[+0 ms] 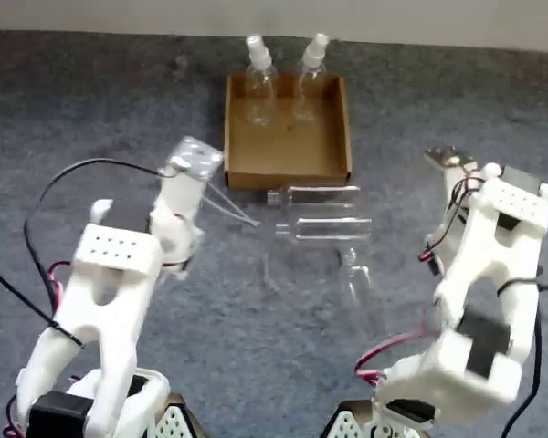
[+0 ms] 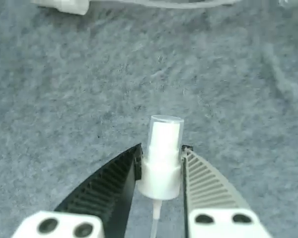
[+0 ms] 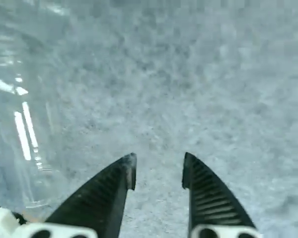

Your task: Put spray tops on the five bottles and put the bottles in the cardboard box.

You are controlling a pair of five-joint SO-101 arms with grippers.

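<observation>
My left gripper (image 2: 161, 150) is shut on a white spray top (image 2: 161, 158), held above the grey carpet. From above, that gripper (image 1: 174, 245) sits left of the cardboard box (image 1: 288, 169), and the top's thin dip tube (image 1: 233, 208) runs back toward me. Two clear bottles (image 1: 260, 87) (image 1: 308, 82) with spray tops stand at the box's far end. Three uncapped clear bottles lie on the carpet in front of the box: two (image 1: 320, 196) (image 1: 324, 226) side by side and one (image 1: 356, 283) nearer me. My right gripper (image 3: 159, 171) is open and empty over the carpet, with a clear bottle (image 3: 20, 124) beside it.
Grey carpet (image 1: 91, 100) covers the whole table. The right arm (image 1: 489, 274) stands to the right of the lying bottles, its gripper (image 1: 452, 160) level with them. Red and black cables (image 1: 36, 274) trail by the left arm's base.
</observation>
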